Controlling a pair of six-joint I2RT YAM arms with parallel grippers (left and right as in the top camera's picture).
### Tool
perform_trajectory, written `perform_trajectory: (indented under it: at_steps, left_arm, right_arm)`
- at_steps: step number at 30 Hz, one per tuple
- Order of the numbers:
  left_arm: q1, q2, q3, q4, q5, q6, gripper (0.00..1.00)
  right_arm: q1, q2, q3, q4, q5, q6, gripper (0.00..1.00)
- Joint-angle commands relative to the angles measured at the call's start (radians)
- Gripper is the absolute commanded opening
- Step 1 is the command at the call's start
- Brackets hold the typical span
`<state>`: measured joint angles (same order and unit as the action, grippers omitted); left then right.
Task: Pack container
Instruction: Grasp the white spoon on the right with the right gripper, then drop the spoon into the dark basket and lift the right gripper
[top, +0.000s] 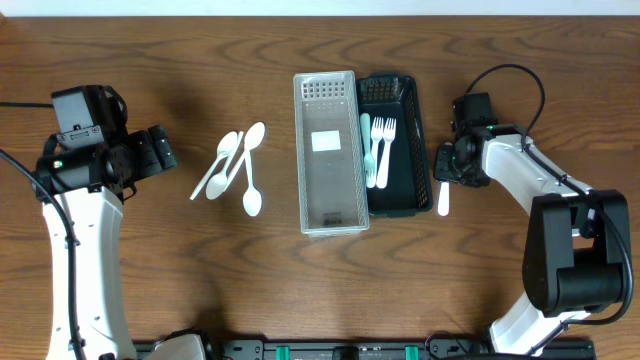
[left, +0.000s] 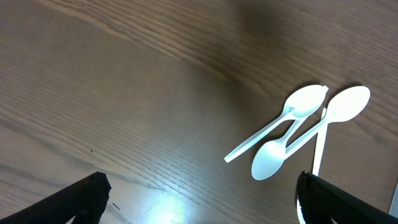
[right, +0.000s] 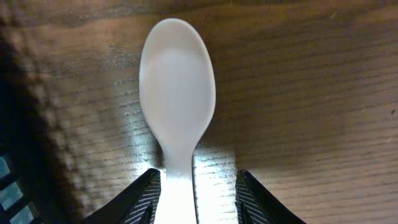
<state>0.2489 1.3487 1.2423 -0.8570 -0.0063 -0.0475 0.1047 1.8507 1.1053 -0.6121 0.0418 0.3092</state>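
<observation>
Black basket (top: 412, 150) holds white forks (top: 384, 148) beside clear bin (top: 331, 195).

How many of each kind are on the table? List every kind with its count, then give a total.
White spoons: 5 (4 in the left cluster, 1 right of the tray)
White forks: 2
Pale green utensil, kind unclear: 1
Clear bin: 1
Black tray: 1
Total: 10
</observation>
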Motion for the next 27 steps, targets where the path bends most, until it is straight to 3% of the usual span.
perform_trajectory:
  at_steps: [1,6,11,13,18,27]
  left_arm:
    - [0.004,0.004,0.021,-0.003,-0.001,0.013,0.98]
    - [0.004,0.004,0.021,-0.003,-0.001,0.013,0.98]
    - [0.004,0.004,0.021,-0.003,-0.001,0.013,0.98]
    - [0.004,0.004,0.021,-0.003,-0.002,0.013,0.98]
    - [0.004,0.004,0.021,-0.003,-0.001,0.013,0.98]
    - [0.004,0.004,0.021,-0.003,-0.001,0.013,0.98]
  right_arm:
    - [0.003,0.01,-0.018,0.015,0.014,-0.011,0.42]
    - [0.003,0.043,-0.019,0.018,0.014,-0.011,0.4]
    - [0.003,0.057,-0.019,0.018,0.014,-0.011,0.24]
    - [0.003,0.054,-0.013,0.01,0.014,-0.011,0.13]
    - [0.003,0.006,0.05,-0.06,0.047,-0.011,0.04]
    - [0.069,-0.187,0.267,-0.196,0.025,-0.027,0.01]
